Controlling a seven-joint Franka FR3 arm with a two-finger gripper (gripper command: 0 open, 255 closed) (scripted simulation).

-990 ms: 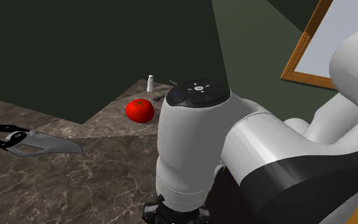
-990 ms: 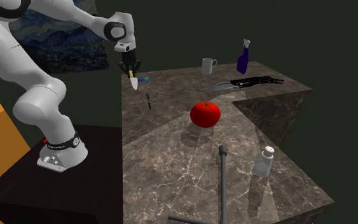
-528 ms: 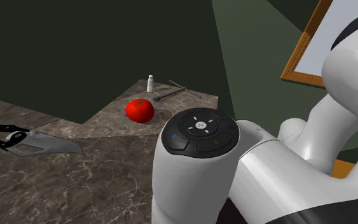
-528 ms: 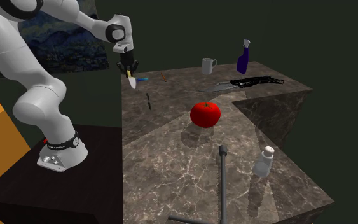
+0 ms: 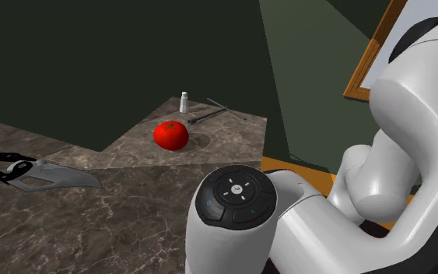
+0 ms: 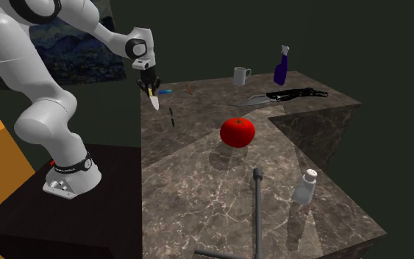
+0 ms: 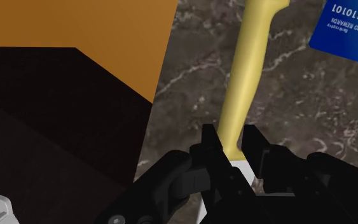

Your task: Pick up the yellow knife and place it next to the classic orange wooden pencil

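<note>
Marbled stone counter [image 6: 198, 193] is seen in all three views, and the arm [image 6: 21, 59] is shown whole in the second exterior view, reaching over the counter's corner. The knife [image 7: 250, 70] is held above that corner, near a blue card [image 7: 349, 28] and apart from the pencil [image 6: 190, 89]. The second exterior view gives its white blade pointing down, the wrist view its yellow handle. In the wrist view the gripper [image 7: 231, 137] is seen with its fingers [image 7: 210, 145] drawn narrowly together, pinching the knife where handle meets blade.

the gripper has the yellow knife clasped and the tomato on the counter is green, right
No, the tomato is red, as the second exterior view shows. The gripper does have the yellow knife clasped.
</note>
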